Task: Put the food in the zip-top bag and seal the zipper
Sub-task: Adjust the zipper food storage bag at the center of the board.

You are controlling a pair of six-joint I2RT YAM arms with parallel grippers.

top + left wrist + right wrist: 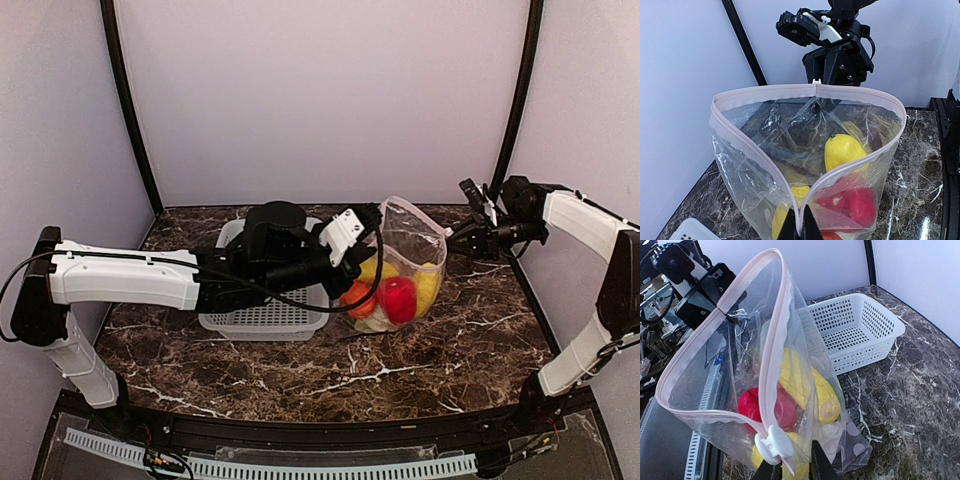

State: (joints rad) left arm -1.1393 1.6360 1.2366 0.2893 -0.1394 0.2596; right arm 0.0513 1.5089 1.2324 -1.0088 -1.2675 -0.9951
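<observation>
The clear zip-top bag (405, 250) stands on the table with its mouth open, held by my left gripper, with the right closing on it. Inside lie a red piece (398, 298), an orange piece (357, 295), yellow pieces (427, 285) and a whitish piece (370, 322). I see no grape bunch. My left gripper (800, 231) is shut on the near end of the pinkish-white zipper (760, 160); a yellow piece (842, 150) and the red piece (855, 202) show through. My right gripper (790, 471) is closing on the bag's other end, just beside the white slider (774, 445). The zipper (775, 315) is unsealed along its length.
The white mesh basket (262, 315) sits left of the bag, under my left arm, and looks empty in the right wrist view (855, 332). Dark marble table (330, 370) extends in front of the bag. Enclosure walls and black posts (130, 110) stand close behind.
</observation>
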